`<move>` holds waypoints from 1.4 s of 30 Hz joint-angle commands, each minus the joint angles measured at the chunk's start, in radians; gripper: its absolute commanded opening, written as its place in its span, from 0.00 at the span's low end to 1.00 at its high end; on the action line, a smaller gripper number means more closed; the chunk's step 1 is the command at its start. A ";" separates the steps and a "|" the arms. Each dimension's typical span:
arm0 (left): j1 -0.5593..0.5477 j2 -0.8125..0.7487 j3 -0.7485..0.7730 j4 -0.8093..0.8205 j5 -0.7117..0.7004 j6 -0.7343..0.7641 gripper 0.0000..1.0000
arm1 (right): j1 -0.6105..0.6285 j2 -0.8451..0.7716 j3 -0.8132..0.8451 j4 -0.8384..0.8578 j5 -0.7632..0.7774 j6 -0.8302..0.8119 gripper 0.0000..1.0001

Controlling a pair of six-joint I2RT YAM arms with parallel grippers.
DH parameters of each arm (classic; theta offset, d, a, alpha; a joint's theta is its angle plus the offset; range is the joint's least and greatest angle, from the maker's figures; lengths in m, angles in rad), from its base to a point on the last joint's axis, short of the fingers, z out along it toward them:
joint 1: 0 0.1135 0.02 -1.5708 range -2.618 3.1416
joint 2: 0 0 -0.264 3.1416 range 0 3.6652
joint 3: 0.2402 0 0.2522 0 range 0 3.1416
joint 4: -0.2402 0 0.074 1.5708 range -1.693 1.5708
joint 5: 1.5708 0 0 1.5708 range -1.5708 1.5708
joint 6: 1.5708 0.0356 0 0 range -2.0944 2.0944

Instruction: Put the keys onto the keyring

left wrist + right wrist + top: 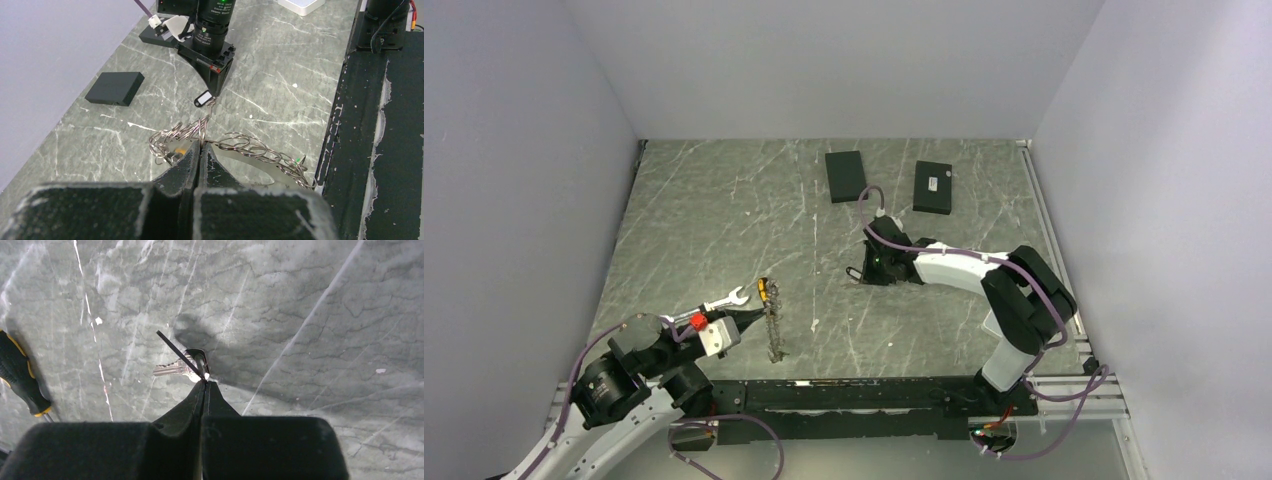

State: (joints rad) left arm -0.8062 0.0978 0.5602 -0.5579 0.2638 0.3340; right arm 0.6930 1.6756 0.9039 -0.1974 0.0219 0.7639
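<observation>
The left hand [200,148] is shut on the keyring [240,146], a tangle of wire loops near the tabletop's [724,220] front edge; the right hand [205,384] pinches a key [170,371] at its tagged head, well apart mid-table; I'd steer the key's hole squarely onto a loop's split end; bare room lies between, the screwdriver [20,372] aside.

Key [170,370] at table [724,200] centre, two boxes [845,175] behind it, wrench [722,301] and ring chain [773,328] front left
</observation>
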 commanded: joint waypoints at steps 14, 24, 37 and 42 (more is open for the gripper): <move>0.006 0.023 0.014 0.066 0.014 -0.018 0.00 | -0.034 -0.339 -0.025 0.258 -0.451 -0.408 0.00; 0.008 0.246 0.053 0.212 0.152 -0.177 0.00 | -0.049 -0.456 -0.126 0.541 -0.712 -0.318 0.00; 0.004 0.496 -0.009 0.611 0.253 -0.328 0.00 | -0.046 -0.550 -0.201 0.716 -0.829 -0.268 0.00; 0.002 0.518 -0.018 0.645 0.258 -0.327 0.00 | -0.035 -0.588 -0.201 0.659 -0.847 -0.311 0.00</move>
State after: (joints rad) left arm -0.8040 0.6086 0.5438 -0.0521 0.4839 0.0391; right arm 0.6487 1.1347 0.7063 0.4301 -0.7780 0.4896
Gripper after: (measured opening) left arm 0.012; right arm 0.011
